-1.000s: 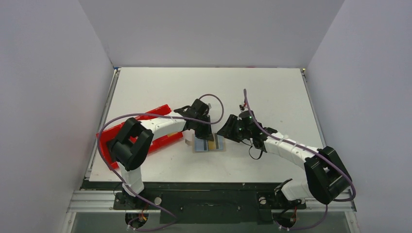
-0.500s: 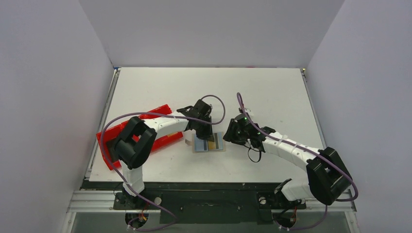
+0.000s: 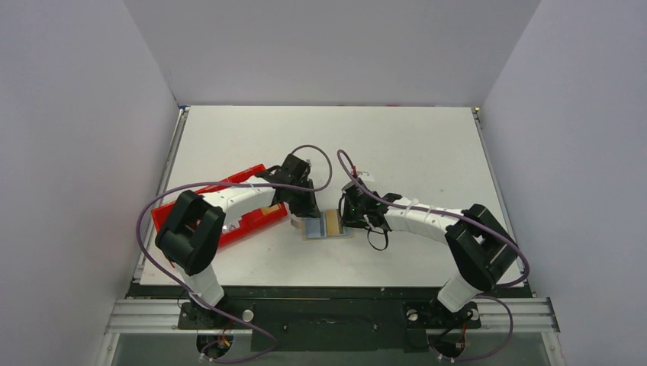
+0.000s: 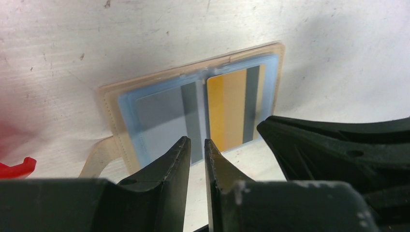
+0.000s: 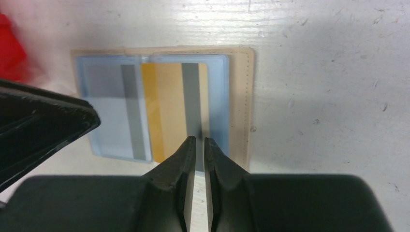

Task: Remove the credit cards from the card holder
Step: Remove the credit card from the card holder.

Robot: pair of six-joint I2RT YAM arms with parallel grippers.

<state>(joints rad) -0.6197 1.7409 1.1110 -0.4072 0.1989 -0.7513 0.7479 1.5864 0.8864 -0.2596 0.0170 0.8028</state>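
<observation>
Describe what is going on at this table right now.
Two robot arms work over a tan card holder lying open on the table. Both cards sit in its clear sleeves: a pale grey-blue card and a gold card. The right end effector, jaws nearly together, sits at the gold card's edge; whether it grips is unclear. The left end effector, jaws a slit apart, hovers at the holder's middle fold, holding nothing.

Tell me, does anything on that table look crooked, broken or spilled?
Nothing looks broken or spilled. The card holder lies open and flat, a grey card and a gold card tucked in its sleeves. Only the red tray sits slanted near the left edge of the table.
</observation>
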